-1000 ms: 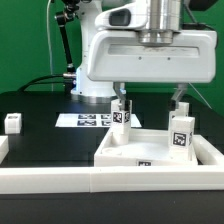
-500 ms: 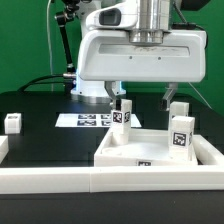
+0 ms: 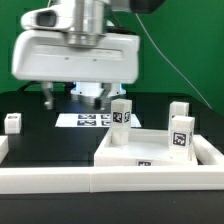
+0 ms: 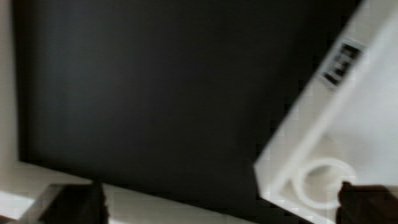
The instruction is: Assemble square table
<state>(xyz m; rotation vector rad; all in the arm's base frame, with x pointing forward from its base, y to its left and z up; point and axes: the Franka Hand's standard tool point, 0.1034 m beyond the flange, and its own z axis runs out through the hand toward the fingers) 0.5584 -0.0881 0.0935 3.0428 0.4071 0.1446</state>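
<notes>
White hand [image 3: 73,97] released, empty, above black surface [image 3: 50,135], beside the square table [image 3: 130,150].

The wrist view is blurred. It cuts off the square table [image 4: 329,120] at the edge. The tag there is unreadable.

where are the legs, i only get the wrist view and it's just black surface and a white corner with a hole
Observer: Three legs stand upright at the slab, on the exterior view's right.
Operator: and the fourth
Observer: The fourth leg sits alone on the black surface, at the exterior view's far left.
Operator: what's the gripper over
Observer: The gripper hangs open and empty above the black surface, near the marker board, between the fourth leg and the slab.
</notes>
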